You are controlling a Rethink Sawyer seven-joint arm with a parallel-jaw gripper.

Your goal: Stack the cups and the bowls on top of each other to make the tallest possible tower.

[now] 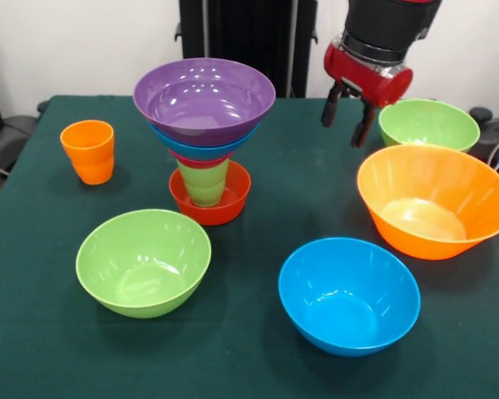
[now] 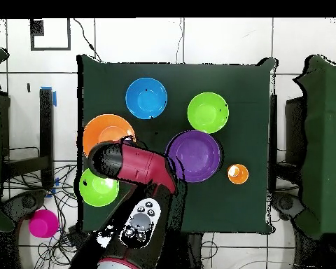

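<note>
At two o'clock from the tower (image 1: 205,133), our gripper (image 1: 348,112) hung open and empty, probably approaching the lime green bowl (image 1: 428,124).

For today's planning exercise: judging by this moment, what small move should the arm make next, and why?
Probably lower the open gripper onto the rim of the glossy lime-green plastic bowl beside it: it hangs empty there, and the multicoloured tower ends in a purple bowl.

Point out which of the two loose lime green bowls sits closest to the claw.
The lime green bowl at the front view's upper right, just beyond the big orange bowl, beside the open claw. The other green bowl lies across the table, near the tower.
</note>
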